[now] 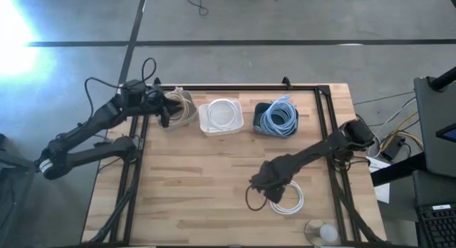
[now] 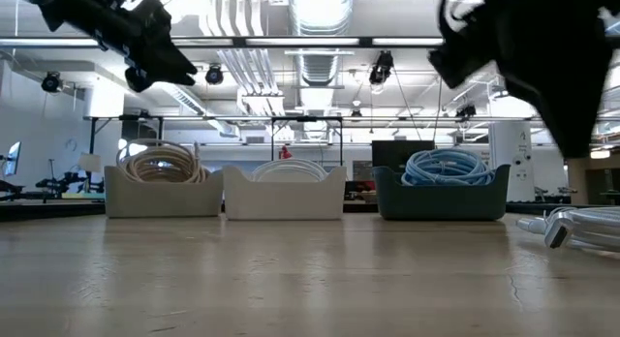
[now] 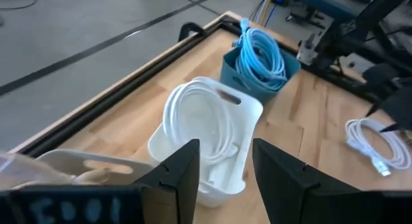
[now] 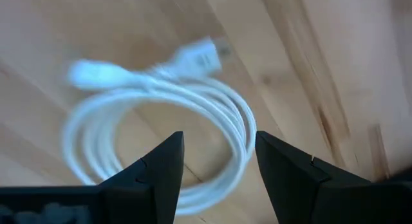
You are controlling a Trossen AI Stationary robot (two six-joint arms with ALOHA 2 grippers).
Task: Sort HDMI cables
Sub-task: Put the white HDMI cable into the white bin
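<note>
While the right gripper (image 4: 215,166) hung just above a loose white cable (image 1: 288,199) on the bare wood, its fingers stood apart and empty, the coil lying directly beneath and partly between them. The step in hand looked like the pickup of this last stray coil. The next move would call for a straight descent so one finger lands inside the loop and one outside it, then a close on the bunched strands (the plug ends stuck out on the far side of the coil and seemed best avoided), then a carry to the white bin (image 1: 221,117), far ahead of that gripper across the table. The left gripper (image 3: 225,179) hovered over the beige bin (image 1: 187,118), fingers parted, nothing between them. Three bins stood in a row: beige cables (image 2: 161,165) in the beige one, white cables (image 3: 199,124) in the white one, light blue cables (image 1: 278,117) in the dark blue bin (image 1: 261,127). One white coil lay loose; how many coils lay in each bin I could not tell.
</note>
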